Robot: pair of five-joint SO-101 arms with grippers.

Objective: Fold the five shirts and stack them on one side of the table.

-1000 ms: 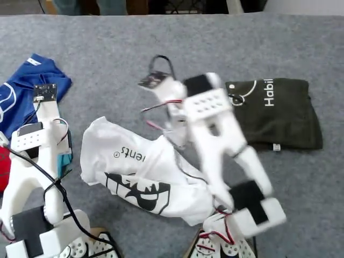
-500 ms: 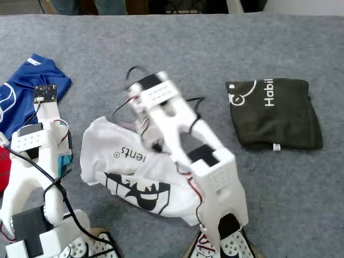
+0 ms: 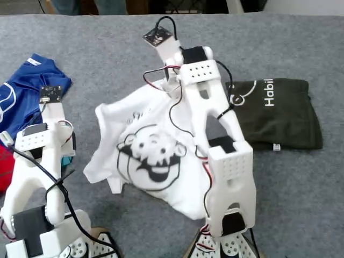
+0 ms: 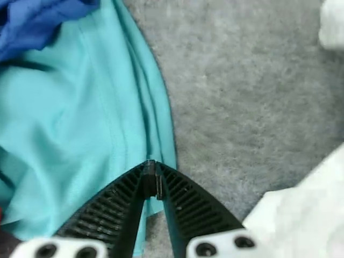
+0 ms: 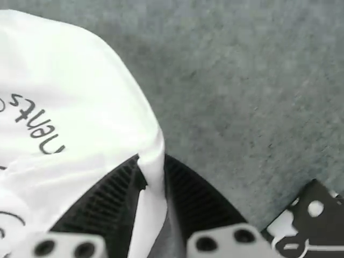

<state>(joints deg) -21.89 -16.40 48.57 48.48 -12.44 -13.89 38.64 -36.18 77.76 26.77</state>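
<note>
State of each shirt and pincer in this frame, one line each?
white shirt: spread open, print up, not folded
dark green shirt: folded, lying flat
blue shirt: crumpled, not folded
teal shirt: loose, not folded
left pincer: shut, above teal shirt
right pincer: shut on white shirt

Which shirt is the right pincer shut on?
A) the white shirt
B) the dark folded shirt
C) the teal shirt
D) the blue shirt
A: in the right wrist view, a fold of the white shirt is pinched between the jaws of the right pincer.
</note>
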